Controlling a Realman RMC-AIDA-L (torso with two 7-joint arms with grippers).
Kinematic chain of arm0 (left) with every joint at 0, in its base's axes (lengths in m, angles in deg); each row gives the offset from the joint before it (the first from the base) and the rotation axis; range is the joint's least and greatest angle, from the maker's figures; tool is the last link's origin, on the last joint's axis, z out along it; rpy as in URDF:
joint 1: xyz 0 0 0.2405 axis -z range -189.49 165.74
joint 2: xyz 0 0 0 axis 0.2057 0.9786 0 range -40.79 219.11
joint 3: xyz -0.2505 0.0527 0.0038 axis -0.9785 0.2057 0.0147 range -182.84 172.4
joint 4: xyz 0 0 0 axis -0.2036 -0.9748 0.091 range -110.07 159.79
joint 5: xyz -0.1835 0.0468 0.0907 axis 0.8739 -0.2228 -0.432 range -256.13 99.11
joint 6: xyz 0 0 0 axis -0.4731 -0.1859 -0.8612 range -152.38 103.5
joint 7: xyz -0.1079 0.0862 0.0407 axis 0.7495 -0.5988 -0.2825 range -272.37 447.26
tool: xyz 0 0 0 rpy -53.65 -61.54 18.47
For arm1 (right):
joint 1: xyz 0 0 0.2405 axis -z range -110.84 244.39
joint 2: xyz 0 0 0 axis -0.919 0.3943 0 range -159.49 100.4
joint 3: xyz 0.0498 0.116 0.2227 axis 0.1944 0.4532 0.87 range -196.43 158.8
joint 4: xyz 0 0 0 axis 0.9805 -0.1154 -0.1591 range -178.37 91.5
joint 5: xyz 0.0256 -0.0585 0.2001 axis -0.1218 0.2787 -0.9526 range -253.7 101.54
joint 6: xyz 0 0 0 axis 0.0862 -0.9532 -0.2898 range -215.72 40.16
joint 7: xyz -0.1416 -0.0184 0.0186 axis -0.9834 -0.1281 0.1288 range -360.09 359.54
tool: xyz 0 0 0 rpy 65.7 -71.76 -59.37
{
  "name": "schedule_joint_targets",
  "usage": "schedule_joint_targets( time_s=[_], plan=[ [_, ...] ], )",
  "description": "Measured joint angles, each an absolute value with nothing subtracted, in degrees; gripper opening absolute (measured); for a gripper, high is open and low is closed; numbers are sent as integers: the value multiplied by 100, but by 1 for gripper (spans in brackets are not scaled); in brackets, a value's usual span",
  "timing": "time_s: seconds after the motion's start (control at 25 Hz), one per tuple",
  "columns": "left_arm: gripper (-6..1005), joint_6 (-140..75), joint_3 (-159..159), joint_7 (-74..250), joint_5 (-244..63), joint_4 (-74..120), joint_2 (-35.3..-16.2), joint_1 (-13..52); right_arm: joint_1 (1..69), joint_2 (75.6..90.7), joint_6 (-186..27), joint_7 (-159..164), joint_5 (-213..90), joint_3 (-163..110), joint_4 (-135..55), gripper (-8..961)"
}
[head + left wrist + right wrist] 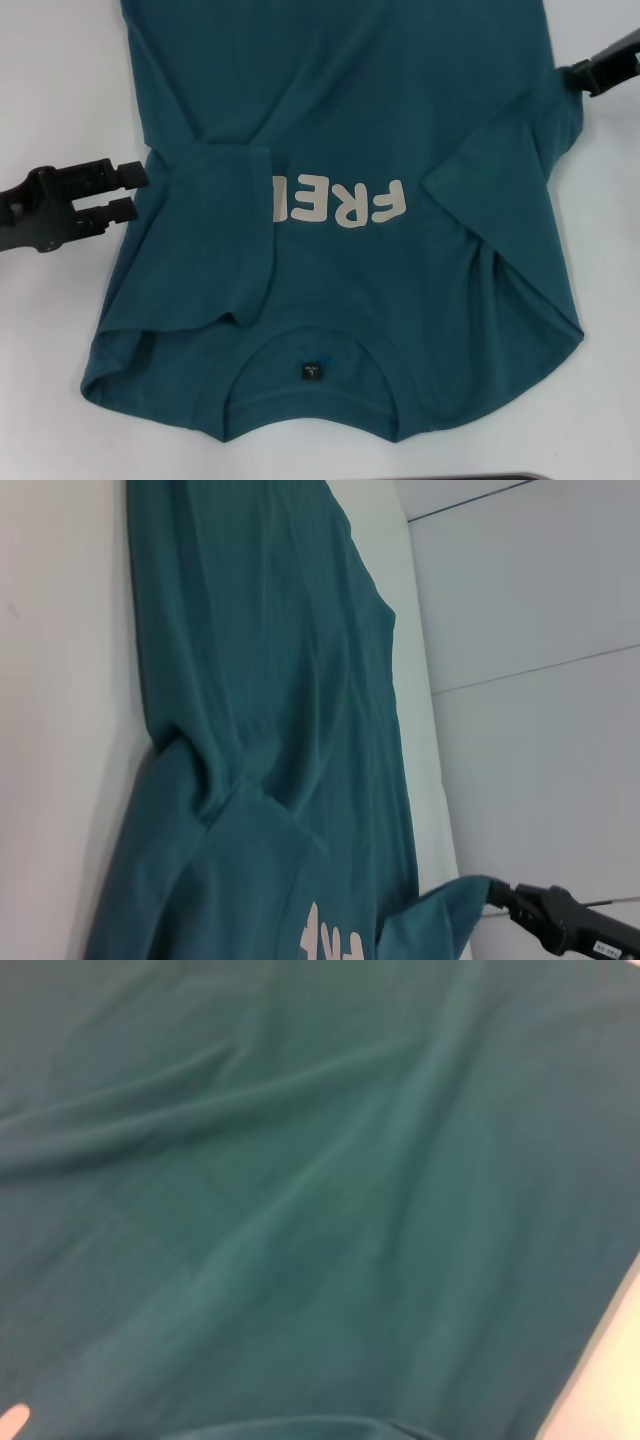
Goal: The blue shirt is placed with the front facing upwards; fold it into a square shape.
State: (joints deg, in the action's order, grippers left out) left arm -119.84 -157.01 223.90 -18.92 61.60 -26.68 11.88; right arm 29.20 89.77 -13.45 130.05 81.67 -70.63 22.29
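- The blue shirt [340, 200] lies face up on the white worktop [60, 80]. Its long axis runs from the collar, on the robot's side, away to the hem, which is out of view at the far end.
- The sleeve on the robot's left is already folded in over the chest and covers the end of the pale lettering [340, 203]. The sleeve on the robot's right is turned in too, with its corner just beside the first letter.
- The left claw [135, 192] hangs just off the shirt's left edge, level with the lettering. Its fingers are wide open and hold nothing, and the shirt lies straight ahead of its tips.
- The right claw [578, 78] is at the shirt's right edge, beyond the lettering and touching or pinching the cloth there. It is nearly closed.
- Both claws are at an edge of the shirt, so my guess is that each side panel gets folded inward next.
- Count: one shirt, one neck label [313, 370], two claws.
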Motion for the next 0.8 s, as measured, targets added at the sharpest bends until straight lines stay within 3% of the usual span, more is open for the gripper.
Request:
schedule_joint_targets(
  time_s=[0.8],
  plan=[
    [688,-11973,-15701,22400,-1890,6160,-2668,1208,2623,8982,-1992,13808,9151,-7371,1648,72]
  ],
)
